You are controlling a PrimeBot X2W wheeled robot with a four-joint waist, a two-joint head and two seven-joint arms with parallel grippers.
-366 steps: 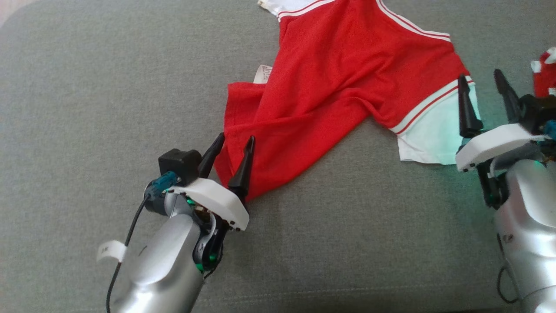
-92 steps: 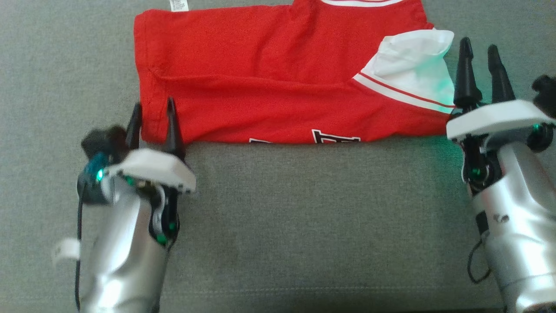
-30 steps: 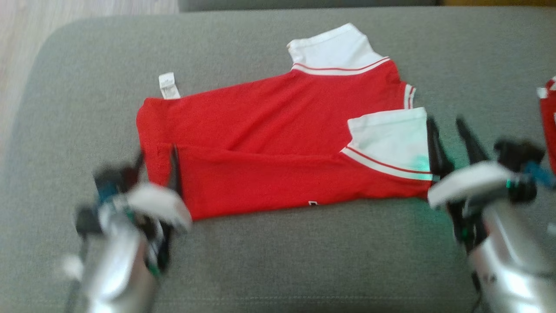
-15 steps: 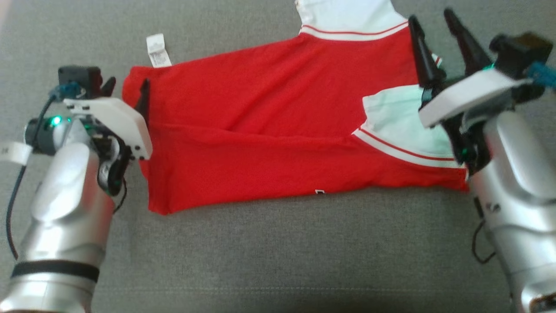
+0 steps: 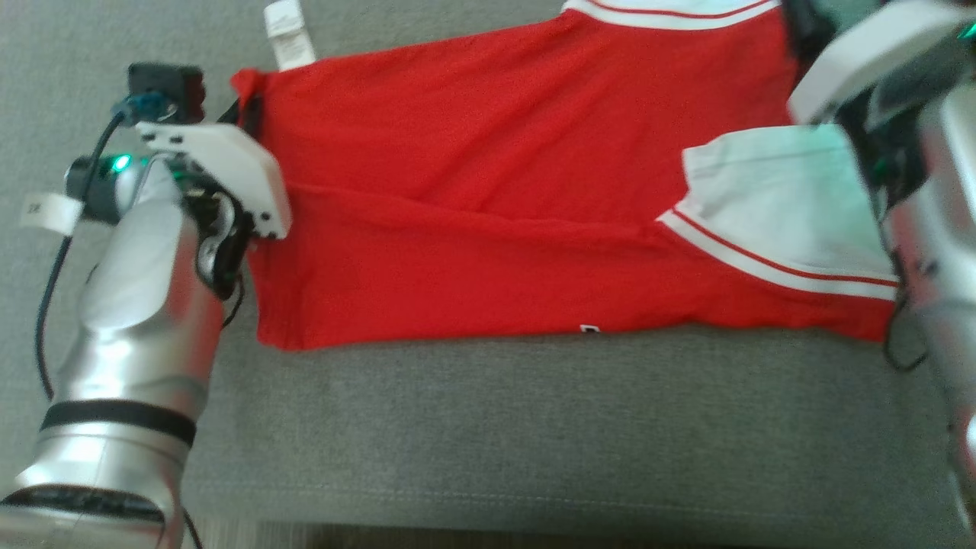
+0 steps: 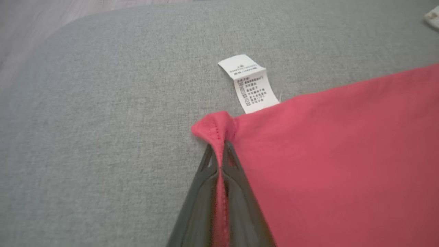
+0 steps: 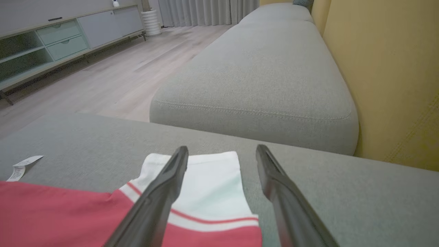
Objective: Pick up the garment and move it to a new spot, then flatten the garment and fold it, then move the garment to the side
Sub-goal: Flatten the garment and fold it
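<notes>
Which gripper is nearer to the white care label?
Left. The left gripper pinches the shirt corner beside the care label; the right gripper hovers over the far white sleeve.

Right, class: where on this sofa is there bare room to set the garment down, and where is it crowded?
Free: the cushion strip between the garment and its front seam; the next cushion beyond the white sleeve. Crowded: both garment ends, at the left gripper and right gripper.

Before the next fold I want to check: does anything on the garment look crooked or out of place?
Nothing is damaged or spilled. The garment is not flat: a slanted crease crosses its red body, and the corner pinched by the left gripper is bunched up. The care label sticks out onto the cushion.
</notes>
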